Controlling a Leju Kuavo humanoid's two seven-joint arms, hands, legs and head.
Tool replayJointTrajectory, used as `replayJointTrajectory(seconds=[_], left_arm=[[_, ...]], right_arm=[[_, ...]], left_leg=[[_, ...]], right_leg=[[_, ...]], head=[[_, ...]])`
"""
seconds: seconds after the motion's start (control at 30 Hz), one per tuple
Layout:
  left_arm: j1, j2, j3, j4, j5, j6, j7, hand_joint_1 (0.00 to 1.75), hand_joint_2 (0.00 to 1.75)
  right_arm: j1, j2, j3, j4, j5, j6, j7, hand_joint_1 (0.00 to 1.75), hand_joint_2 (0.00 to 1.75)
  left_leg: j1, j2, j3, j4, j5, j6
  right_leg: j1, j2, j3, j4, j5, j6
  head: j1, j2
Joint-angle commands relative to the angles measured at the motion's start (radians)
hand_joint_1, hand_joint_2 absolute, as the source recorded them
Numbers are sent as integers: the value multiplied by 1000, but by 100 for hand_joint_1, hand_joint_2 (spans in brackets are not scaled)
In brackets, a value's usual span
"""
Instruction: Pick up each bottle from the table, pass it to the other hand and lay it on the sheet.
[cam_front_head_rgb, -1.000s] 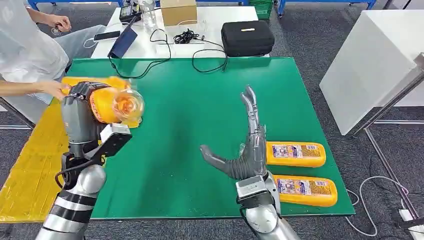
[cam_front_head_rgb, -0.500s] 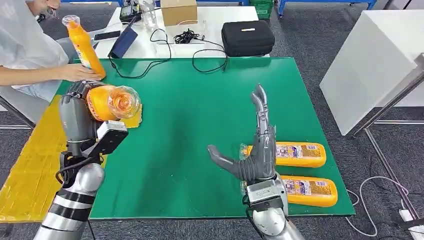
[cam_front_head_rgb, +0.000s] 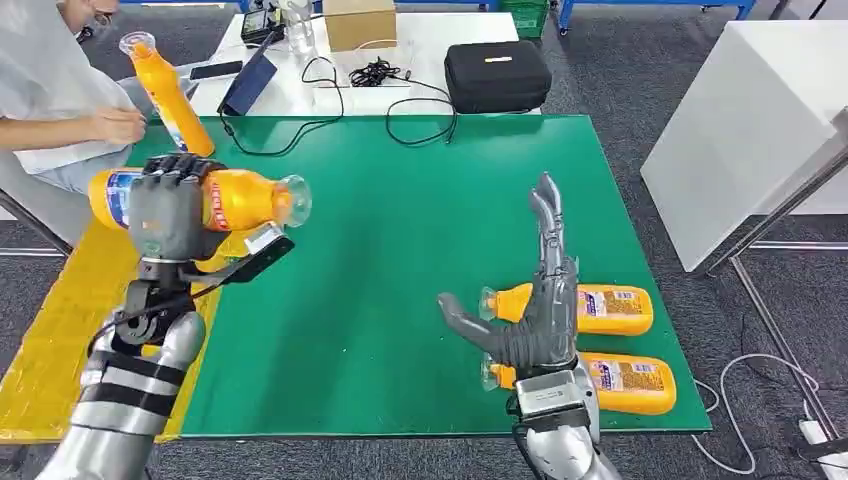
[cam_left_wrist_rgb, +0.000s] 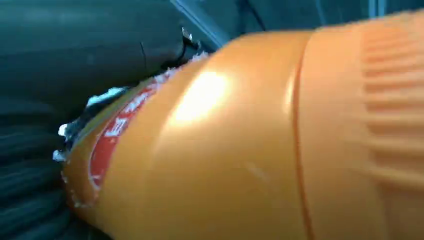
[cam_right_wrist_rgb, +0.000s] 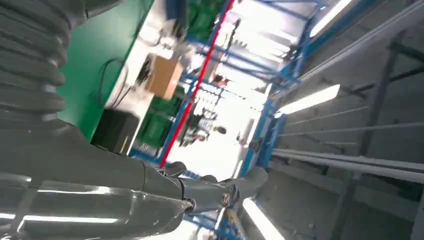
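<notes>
Nearest, the right hand (cam_front_head_rgb: 535, 320) stands upright over the green sheet (cam_front_head_rgb: 400, 200), fingers (cam_front_head_rgb: 548, 215) straight and apart, thumb stretched sideways, holding nothing. Just behind it, two orange plastic bottles with printed labels lie on their sides on the sheet's right part: the nearer lying bottle (cam_front_head_rgb: 610, 382) and, beside it, the farther lying bottle (cam_front_head_rgb: 590, 308). To the left, the left hand (cam_front_head_rgb: 170, 210) grips a third orange bottle with a red label band (cam_front_head_rgb: 235, 198) round its middle, held level above the sheet's left edge, clear cap towards the centre. Beyond, a person's hand (cam_front_head_rgb: 118, 125) is beside an upright orange bottle (cam_front_head_rgb: 168, 95) at the desk's far left corner. Farther back, a black zip case (cam_front_head_rgb: 497, 75) sits on a white desk (cam_front_head_rgb: 430, 30).
</notes>
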Motion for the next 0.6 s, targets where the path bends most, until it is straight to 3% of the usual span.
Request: replayJointTrajectory(seconds=[0.03,0.27,0.6], left_arm=[[-410,6,-123,683,-27,-184,74,175,175],[-455,0,-82,867,16,-262,99,175,175],[-416,-34,-59,921,37,-285,127,175,175]], right_arm=[[3,-13,-99,4,18,50,14,0,175],[16,-9,-109,42,16,58,16,0,175],[7,-1,-91,84,21,80,31,0,175]], left_leg=[[1,-4,-2,2,1,-1],[0,5,0,0,2,-1],[1,5,-1,0,2,-1]], right_leg=[[1,-6,1,2,0,-1],[0,2,-1,0,4,-1],[0,2,-1,0,4,-1]], head=[[-2,0],[-1,0],[-1,0]])
